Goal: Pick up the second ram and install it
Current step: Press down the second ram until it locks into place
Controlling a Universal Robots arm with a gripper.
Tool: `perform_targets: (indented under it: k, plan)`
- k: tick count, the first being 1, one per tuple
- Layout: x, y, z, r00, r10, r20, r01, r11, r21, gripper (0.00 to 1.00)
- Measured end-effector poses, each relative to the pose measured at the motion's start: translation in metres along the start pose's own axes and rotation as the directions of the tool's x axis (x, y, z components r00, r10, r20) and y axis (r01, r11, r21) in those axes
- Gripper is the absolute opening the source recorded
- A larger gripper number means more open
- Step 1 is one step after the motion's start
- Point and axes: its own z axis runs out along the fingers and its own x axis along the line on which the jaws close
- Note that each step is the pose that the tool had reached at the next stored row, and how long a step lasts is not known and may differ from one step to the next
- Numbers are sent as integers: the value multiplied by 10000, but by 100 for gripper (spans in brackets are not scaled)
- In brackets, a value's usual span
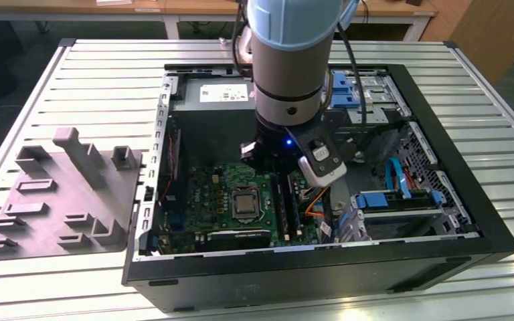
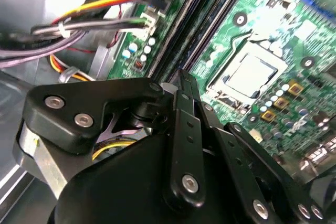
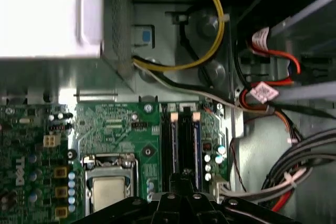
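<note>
My gripper [image 1: 275, 167] hangs low inside the open computer case [image 1: 436, 221], over the memory slots beside the processor socket [image 1: 243, 200]. In both wrist views its black fingers [image 2: 184, 124] come together to a narrow tip. That tip [image 3: 184, 176] sits on the top edge of the second ram [image 3: 185, 145], a long dark stick standing along the slots on the green motherboard [image 3: 115, 129]. From outside, the second ram [image 1: 286, 200] reads as a dark strip running toward the case front. Its lower edge is hidden, so I cannot tell how deep it sits.
The grey moulded fixture plate [image 1: 61, 200] lies on the slatted table at the exterior view's left. The grey power-supply box [image 1: 212, 93] fills the far end of the case. Bundled cables [image 3: 294, 177] and blue drive trays [image 1: 400, 200] crowd the side beyond the slots.
</note>
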Motion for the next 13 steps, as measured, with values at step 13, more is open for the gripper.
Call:
perform_targets:
  k: [13]
  plan:
    - [-13, -281, -19, 10000, 4, 0, -4, 10000, 0, 10]
